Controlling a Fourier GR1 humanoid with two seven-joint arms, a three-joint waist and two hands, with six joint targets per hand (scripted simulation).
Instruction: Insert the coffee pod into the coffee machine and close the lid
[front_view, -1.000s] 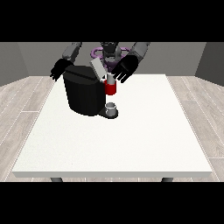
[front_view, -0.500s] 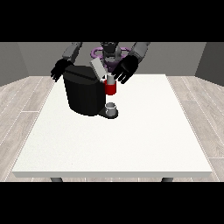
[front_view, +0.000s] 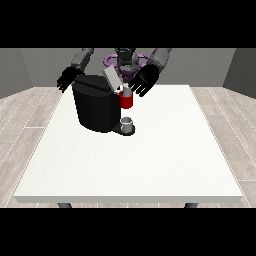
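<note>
The black coffee machine (front_view: 97, 107) stands at the table's back left, its grey lid (front_view: 111, 78) tilted up and open. A red thing at the machine (front_view: 126, 100) sits on its front. Below that, a grey thing (front_view: 127, 123) rests on the machine's base; I cannot tell whether it is the pod. The hand at the view's right (front_view: 144, 80) hovers just right of the lid and above the red thing, fingers spread, holding nothing. The hand at the view's left (front_view: 67, 79) hangs beside the machine's upper left corner with relaxed fingers.
The white table (front_view: 150, 160) stretches wide towards the camera and to the right of the machine. The robot's torso (front_view: 126, 62) stands behind the table's far edge.
</note>
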